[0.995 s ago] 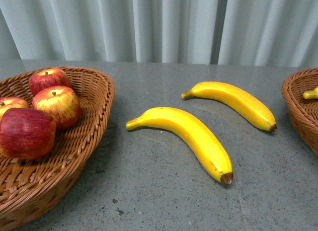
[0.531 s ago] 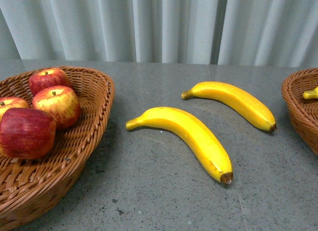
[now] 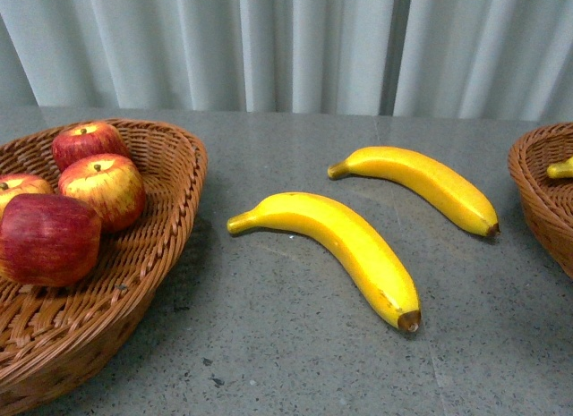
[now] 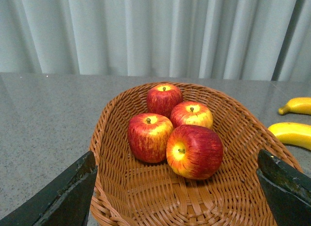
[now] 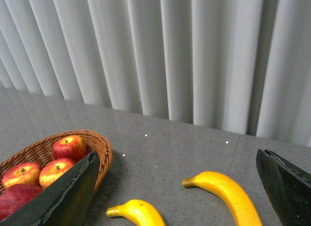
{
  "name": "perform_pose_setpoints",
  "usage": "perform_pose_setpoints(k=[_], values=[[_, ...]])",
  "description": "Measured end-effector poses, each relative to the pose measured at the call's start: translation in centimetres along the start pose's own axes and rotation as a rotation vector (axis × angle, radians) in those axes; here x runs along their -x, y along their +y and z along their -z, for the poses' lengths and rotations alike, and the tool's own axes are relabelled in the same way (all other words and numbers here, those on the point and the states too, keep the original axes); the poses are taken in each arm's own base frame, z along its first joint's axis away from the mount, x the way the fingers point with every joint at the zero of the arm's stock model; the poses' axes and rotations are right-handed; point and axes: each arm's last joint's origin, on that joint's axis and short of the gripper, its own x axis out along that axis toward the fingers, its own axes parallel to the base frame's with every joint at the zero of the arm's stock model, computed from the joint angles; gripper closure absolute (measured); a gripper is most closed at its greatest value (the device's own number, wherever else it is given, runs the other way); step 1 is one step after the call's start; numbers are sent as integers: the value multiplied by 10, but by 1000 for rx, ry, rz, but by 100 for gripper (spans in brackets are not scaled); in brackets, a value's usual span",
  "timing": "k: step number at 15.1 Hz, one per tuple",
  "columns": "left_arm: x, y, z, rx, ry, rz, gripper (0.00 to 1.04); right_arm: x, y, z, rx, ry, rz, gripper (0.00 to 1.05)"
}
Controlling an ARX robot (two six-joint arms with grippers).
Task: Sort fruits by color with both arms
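Several red apples streaked with yellow lie in a wicker basket at the left; they also show in the left wrist view. Two yellow bananas lie on the grey table: a near one and a far one. A third banana's tip shows in a second basket at the right edge. My left gripper is open and empty, over the apple basket. My right gripper is open and empty, above the table, looking at the two bananas.
The grey table runs back to a pale pleated curtain. Neither arm shows in the front view.
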Motion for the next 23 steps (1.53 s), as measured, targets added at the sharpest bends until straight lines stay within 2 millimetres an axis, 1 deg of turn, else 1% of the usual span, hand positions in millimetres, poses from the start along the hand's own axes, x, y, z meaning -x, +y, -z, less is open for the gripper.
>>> perform_pose_setpoints(k=[1, 3, 4, 6, 8, 9, 10, 11, 12, 15, 16, 18, 20, 23], values=[[0, 0, 0, 0, 0, 0, 7, -25, 13, -1, 6, 53, -37, 7], [0, 0, 0, 0, 0, 0, 7, -62, 37, -1, 36, 128, -86, 7], [0, 0, 0, 0, 0, 0, 7, -75, 45, 3, 49, 176, -100, 7], [0, 0, 0, 0, 0, 0, 7, -98, 53, 19, 90, 286, -104, 7], [0, 0, 0, 0, 0, 0, 7, -102, 52, 23, 101, 313, -99, 7], [0, 0, 0, 0, 0, 0, 7, -108, 52, 31, 119, 354, -90, 7], [0, 0, 0, 0, 0, 0, 7, -114, 47, 52, 181, 477, -77, 7], [0, 0, 0, 0, 0, 0, 7, -116, 41, 66, 239, 547, -60, 7], [0, 0, 0, 0, 0, 0, 7, -116, 37, 72, 259, 582, -56, 7], [0, 0, 0, 0, 0, 0, 7, -119, 26, 81, 290, 656, -30, 7], [0, 0, 0, 0, 0, 0, 7, -115, 20, 93, 284, 763, -30, 7], [0, 0, 0, 0, 0, 0, 7, -112, 21, 99, 265, 808, -52, 7], [0, 0, 0, 0, 0, 0, 7, -112, 24, 103, 263, 817, -59, 7], [0, 0, 0, 0, 0, 0, 7, -114, 24, 119, 270, 859, -52, 7]])
